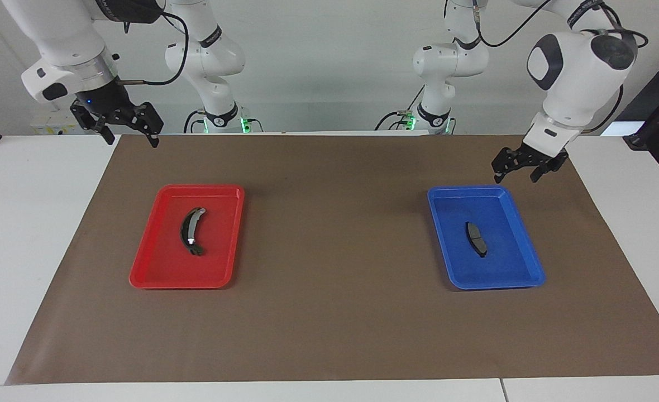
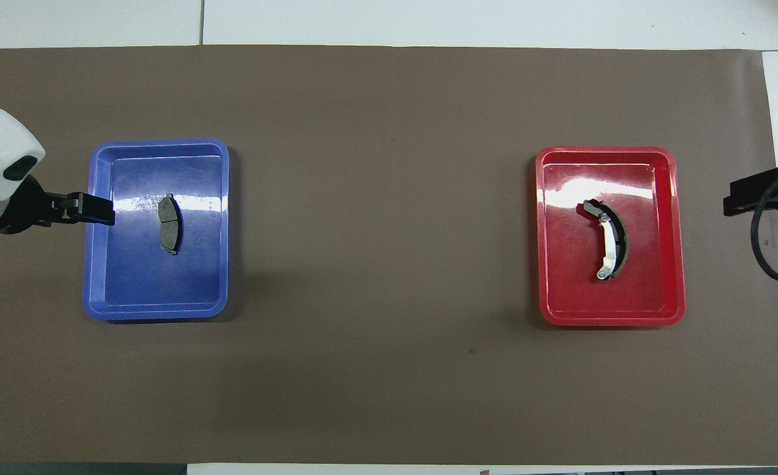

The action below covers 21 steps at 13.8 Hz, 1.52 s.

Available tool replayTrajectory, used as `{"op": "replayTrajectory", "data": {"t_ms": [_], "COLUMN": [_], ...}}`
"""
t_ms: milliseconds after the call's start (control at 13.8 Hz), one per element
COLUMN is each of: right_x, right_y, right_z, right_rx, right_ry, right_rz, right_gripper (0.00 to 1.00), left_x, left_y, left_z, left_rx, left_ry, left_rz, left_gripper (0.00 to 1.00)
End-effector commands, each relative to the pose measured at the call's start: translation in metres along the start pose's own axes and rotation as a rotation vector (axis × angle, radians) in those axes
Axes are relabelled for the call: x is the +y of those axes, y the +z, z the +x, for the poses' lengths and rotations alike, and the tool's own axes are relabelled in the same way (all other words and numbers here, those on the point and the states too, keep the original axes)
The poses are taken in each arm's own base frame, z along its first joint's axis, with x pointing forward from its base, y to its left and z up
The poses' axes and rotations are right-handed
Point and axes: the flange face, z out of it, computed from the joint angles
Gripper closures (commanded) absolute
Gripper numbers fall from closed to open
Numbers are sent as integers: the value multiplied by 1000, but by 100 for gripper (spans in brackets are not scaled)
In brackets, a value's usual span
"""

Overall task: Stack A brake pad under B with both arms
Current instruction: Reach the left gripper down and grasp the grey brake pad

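The short dark-grey brake pad [image 1: 476, 239] lies flat in the blue tray [image 1: 502, 262], toward the left arm's end of the table; it also shows in the overhead view [image 2: 169, 223]. The longer crescent-shaped black shoe B [image 1: 191, 230] with a silvery tip lies in the red tray [image 1: 162, 262] and also shows in the overhead view [image 2: 608, 239]. My left gripper [image 1: 515, 177] is open and empty, raised over the blue tray's rim [image 2: 132, 284]. My right gripper [image 1: 132, 140] is open and empty, waiting high over the mat's edge, apart from the red tray [image 2: 653, 290].
A brown mat [image 1: 329, 324] covers the table between and around the two trays. White table surface [image 1: 28, 223] lies past the mat at both ends. A black cable [image 2: 768, 257] hangs by the right gripper [image 2: 732, 201].
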Motion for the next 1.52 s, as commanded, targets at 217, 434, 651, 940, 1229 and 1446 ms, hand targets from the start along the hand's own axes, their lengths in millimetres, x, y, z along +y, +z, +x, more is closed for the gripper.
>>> {"op": "replayTrajectory", "data": {"t_ms": [217, 434, 651, 940, 1229, 1446], "right_x": [4, 5, 4, 5, 5, 9], "right_y": [-1, -1, -1, -1, 1, 1], "right_z": [1, 1, 1, 1, 0, 1], "right_rx": [-3, -3, -4, -4, -9, -9], "right_ry": [-10, -9, -10, -9, -6, 0], "right_rz": [-5, -5, -5, -5, -4, -3], "right_gripper": [0, 0, 0, 0, 0, 0], "left_x": [17, 18, 10, 8, 8, 17], "left_y": [131, 177, 209, 211, 209, 178], "left_z": [33, 18, 24, 22, 17, 23], "left_rx": [10, 19, 25, 10, -55, -72], "left_ry": [-55, -70, -94, -92, -73, -58], "left_rz": [-2, -3, -4, -3, 0, 1], "left_gripper": [3, 3, 3, 21, 99, 99]}}
